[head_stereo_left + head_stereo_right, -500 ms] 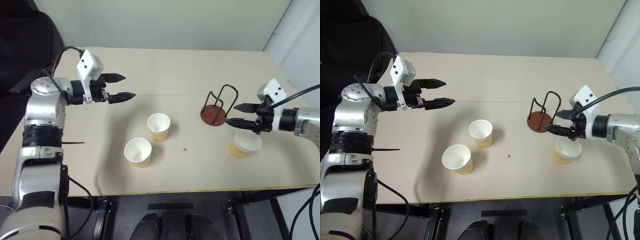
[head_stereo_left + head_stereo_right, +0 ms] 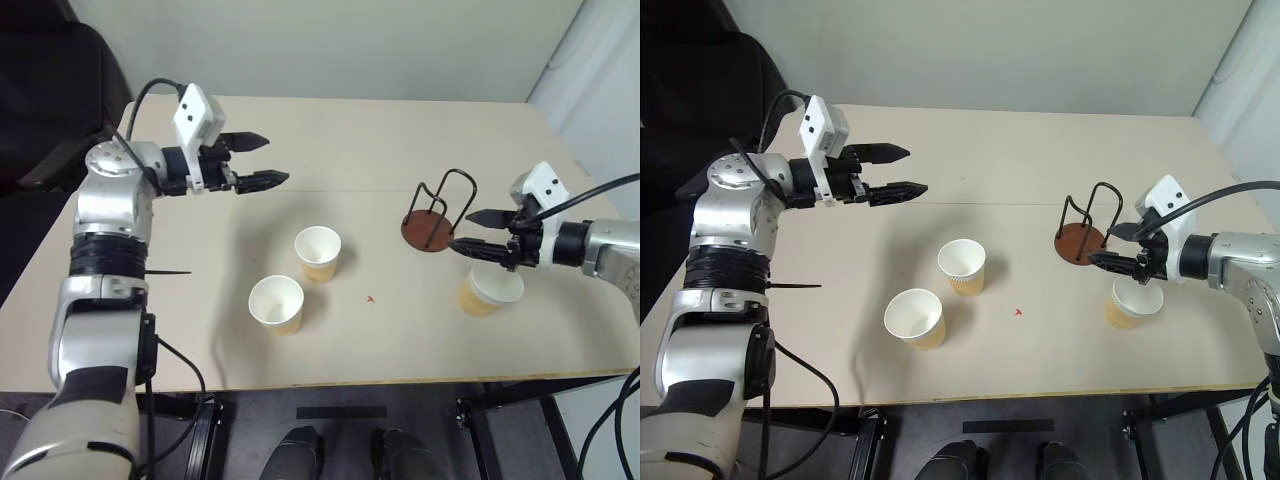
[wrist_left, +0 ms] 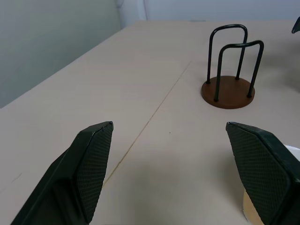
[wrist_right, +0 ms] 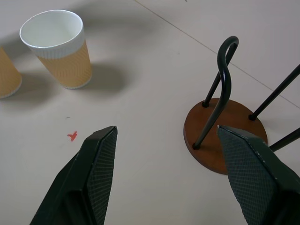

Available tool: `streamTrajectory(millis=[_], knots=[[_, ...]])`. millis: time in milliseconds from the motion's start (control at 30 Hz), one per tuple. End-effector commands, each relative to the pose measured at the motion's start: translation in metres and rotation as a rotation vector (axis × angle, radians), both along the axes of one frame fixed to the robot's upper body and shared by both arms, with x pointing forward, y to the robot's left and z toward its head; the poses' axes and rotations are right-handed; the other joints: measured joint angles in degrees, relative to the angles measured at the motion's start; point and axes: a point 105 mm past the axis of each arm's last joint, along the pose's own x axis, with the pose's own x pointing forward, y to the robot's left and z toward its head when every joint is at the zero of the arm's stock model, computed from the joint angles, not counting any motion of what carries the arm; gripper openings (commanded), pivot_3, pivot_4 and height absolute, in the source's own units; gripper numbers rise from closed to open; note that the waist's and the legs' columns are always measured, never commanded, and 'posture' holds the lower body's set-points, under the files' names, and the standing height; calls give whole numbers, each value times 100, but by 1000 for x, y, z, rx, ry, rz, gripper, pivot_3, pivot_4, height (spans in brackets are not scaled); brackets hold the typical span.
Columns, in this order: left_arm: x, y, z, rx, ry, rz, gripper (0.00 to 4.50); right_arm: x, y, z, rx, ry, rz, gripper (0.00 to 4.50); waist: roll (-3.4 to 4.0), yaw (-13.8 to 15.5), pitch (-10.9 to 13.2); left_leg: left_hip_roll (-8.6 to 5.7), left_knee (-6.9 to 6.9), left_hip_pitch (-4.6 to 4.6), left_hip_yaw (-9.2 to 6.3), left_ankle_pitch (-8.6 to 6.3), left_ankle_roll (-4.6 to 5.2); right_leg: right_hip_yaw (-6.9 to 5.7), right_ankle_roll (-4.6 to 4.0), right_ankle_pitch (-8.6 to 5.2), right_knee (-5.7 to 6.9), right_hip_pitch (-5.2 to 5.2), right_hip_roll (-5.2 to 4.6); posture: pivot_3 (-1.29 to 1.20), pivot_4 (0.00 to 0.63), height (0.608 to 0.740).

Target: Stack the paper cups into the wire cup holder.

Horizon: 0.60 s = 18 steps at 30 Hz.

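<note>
Black fingers spread wide and empty, our left gripper [image 2: 261,161] hangs above the table [image 2: 350,140], two paper cups [image 2: 317,253] [image 2: 276,304] standing below and beyond its tips. Our right gripper [image 2: 470,230] is likewise parted, holding nothing, with the wire cup holder [image 2: 436,217] just ahead of its fingertips and the third cup [image 2: 487,289] directly beneath it.

On the table [image 2: 420,130], two paper cups [image 2: 318,253] stand near each other in the middle. The wire cup holder [image 2: 436,222] stands to their right, and the third cup [image 2: 487,289] in front of the holder.
</note>
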Motion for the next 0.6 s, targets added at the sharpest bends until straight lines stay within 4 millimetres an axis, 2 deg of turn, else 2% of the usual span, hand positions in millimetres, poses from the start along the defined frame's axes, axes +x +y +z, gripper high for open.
streamTrajectory(millis=[33, 167, 600], knots=[[0, -11, 12, 0, -58, -40, 4124, 1, -11, 22, -10, -99, -56, 3422, 0, 4, 0, -1, -1, 0, 0, 0, 0, 0, 0, 0, 0, 0, -1, 0, 150, 740], [-2, -22, 9, 3, -45, -99, 4124, 4, -11, 21, -2, -99, -72, 3422, 0, -6, 0, 1, -2, 0, 0, 0, 0, 0, 0, 0, 1, -2, 0, 0, 150, 740], [-22, -40, -12, 14, 67, -264, 4124, 16, -9, 21, -4, -100, -95, 3422, 0, -6, 0, 2, -1, 0, 1, 0, 0, 0, 0, 0, 2, -2, 0, 0, 150, 740]])
